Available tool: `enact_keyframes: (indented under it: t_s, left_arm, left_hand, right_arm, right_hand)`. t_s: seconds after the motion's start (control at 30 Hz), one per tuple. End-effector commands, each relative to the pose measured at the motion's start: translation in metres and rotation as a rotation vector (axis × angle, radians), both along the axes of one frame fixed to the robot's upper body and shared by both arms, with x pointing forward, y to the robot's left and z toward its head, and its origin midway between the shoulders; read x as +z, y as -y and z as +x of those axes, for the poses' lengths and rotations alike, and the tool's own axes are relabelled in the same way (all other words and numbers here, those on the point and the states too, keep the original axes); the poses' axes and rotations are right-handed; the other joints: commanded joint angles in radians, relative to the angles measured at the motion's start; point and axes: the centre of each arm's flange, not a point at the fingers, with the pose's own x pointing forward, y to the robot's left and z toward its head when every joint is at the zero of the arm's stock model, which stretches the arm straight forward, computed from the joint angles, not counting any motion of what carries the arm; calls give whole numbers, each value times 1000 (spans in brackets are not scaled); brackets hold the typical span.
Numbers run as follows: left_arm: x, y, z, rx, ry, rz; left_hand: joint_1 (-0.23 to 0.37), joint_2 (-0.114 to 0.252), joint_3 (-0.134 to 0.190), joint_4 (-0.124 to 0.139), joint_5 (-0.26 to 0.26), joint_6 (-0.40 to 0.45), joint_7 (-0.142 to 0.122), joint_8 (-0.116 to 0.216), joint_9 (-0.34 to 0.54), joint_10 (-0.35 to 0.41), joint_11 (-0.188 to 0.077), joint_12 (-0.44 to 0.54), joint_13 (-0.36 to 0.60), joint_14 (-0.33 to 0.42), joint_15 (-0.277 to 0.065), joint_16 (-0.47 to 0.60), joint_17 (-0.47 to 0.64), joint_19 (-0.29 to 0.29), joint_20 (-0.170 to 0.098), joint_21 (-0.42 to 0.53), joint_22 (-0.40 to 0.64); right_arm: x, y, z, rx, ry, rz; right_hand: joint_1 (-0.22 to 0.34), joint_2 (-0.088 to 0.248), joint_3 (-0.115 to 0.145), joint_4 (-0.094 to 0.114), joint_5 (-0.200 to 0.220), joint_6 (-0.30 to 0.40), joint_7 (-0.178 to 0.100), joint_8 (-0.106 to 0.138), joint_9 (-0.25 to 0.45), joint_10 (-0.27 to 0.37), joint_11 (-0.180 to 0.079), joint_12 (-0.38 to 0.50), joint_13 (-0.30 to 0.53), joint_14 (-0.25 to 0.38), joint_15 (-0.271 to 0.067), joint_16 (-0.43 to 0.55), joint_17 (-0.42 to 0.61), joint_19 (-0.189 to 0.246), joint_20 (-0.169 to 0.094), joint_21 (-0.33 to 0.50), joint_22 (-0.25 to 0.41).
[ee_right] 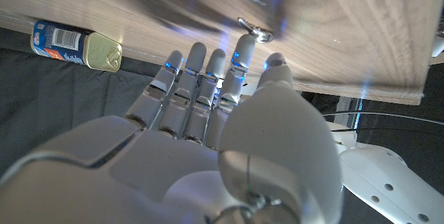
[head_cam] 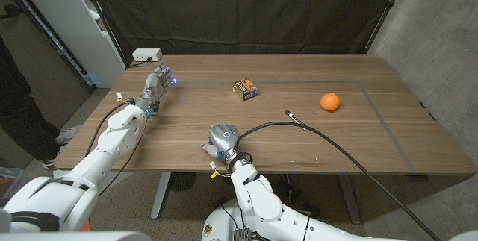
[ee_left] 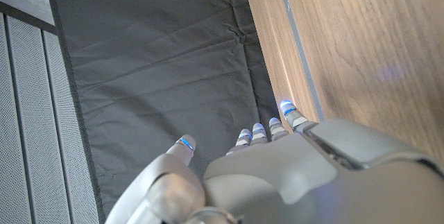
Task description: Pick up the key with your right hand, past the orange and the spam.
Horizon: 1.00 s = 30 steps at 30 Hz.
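My right hand is over the table near its front edge, left of centre. In the right wrist view its fingers reach out straight and slightly apart, and a small metal key lies on the wood just past the fingertips; nothing is held. The spam can stands mid-table, farther back than that hand. The orange sits toward the right side. My left hand hovers at the far left of the table with its fingers extended and empty.
A black cable arcs across the table from my right wrist toward the front right, and a marker lies left of the orange. A white box sits at the back left corner. A person stands at the left edge.
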Motion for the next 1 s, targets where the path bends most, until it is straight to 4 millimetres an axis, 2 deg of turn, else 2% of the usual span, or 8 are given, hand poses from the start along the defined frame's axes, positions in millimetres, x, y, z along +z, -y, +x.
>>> enact_keyframes:
  t_s: [0.03, 0.2, 0.27, 0.37, 0.47, 0.6, 1.0]
  left_arm:
    - [1, -1, 1, 3, 2, -7]
    - [1, -1, 2, 3, 3, -11]
    - [1, 0, 2, 4, 5, -10]
    - [1, 0, 1, 3, 4, -11]
    - [1, 0, 1, 4, 4, -12]
    - [0, 1, 1, 2, 4, -9]
    - [-1, 4, -1, -6, 7, -8]
  left_hand:
    - [15, 89, 8, -4, 5, -96, 3, 1, 5, -153, 7, -1, 4, -157, 5, 0, 0, -116, 3, 0, 2]
    - [16, 89, 8, -5, 4, -96, 3, 1, 5, -152, 7, 0, 4, -157, 5, 0, 0, -116, 4, -1, 2]
    - [16, 88, 9, -5, 4, -96, 3, 1, 5, -153, 7, -1, 4, -157, 5, 0, 0, -116, 4, -1, 2]
    - [16, 88, 9, -4, 4, -96, 3, 1, 5, -153, 4, 0, 4, -157, 4, 0, 0, -116, 4, -1, 2]
    - [16, 88, 9, -4, 4, -96, 3, 1, 5, -153, 8, 0, 4, -157, 4, 0, 0, -116, 3, -2, 2]
    - [15, 88, 10, -3, 3, -97, 3, 1, 5, -154, 5, -1, 4, -157, 4, 0, 0, -115, 3, -2, 3]
    - [14, 87, 11, -2, 2, -97, 3, 1, 5, -154, 5, 0, 4, -158, 4, 0, 1, -114, 3, -3, 3]
  right_arm:
    - [-8, -2, 5, 1, 28, -6]
    - [-9, -1, 5, -1, 28, -10]
    - [-8, -1, 4, 1, 34, -7]
    - [-8, 0, 3, 1, 41, 2]
    - [-7, 1, 2, 6, 56, 15]
    - [-5, 1, 2, 16, 77, 35]
    - [4, 6, 1, 35, 128, 97]
  right_hand:
    - [17, 1, -4, -8, -3, 26, 1, 19, 16, 14, -16, 17, 12, 15, -116, -3, 9, -1, -14, -1, 6]
    - [49, 11, 3, -18, -1, 27, 0, 29, 31, 17, -26, 30, 23, 19, -120, -2, 18, 1, -15, 2, 8]
    - [81, 27, 15, -27, 2, 20, -1, 31, 40, 16, -23, 37, 30, 24, -121, -3, 21, 5, -13, 5, 8]
    - [133, 53, 35, -41, 7, 15, -1, 30, 42, 16, -38, 44, 34, 24, -131, -10, 24, 1, -24, 6, 9]
    - [141, 58, 36, -37, 5, 9, 1, 31, 48, 15, -52, 50, 40, 18, -142, -13, 29, -7, -41, 4, 10]
    - [148, 63, 36, -35, 4, 4, 3, 31, 54, 15, -61, 57, 47, 18, -145, -18, 31, -11, -46, 4, 11]
    - [166, 74, 36, -30, -2, -3, 8, 36, 70, 9, -65, 74, 66, 21, -153, -32, 34, -13, -53, 8, 12]
